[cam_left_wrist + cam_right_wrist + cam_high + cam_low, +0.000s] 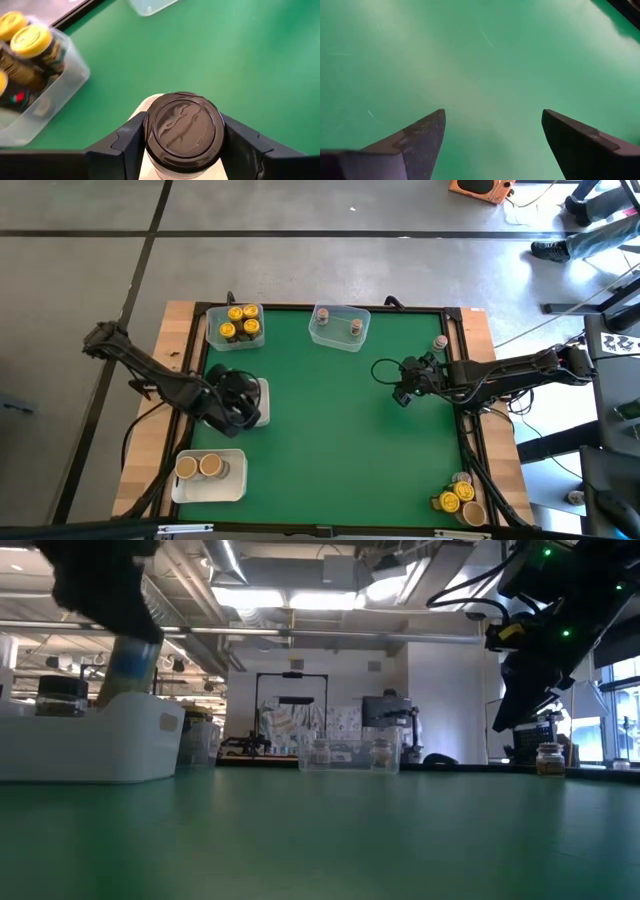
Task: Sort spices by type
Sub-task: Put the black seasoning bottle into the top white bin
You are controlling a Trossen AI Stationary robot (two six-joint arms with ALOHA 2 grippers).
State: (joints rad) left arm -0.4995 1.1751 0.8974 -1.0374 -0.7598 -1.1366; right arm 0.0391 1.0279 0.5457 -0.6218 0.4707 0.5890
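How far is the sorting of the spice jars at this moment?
Done: yellow-lid jars fill one clear tub, tan-lid jars sit in a white tray. In hand: the left end effector grips a dark-lid jar above another tray. Left: mixed jars at the table's corner; the right end effector is open, empty.

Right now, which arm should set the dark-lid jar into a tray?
Left. Its hand is already shut on the dark-lidded jar, above the white tray. The right hand hangs open and empty over bare green mat, farther off.
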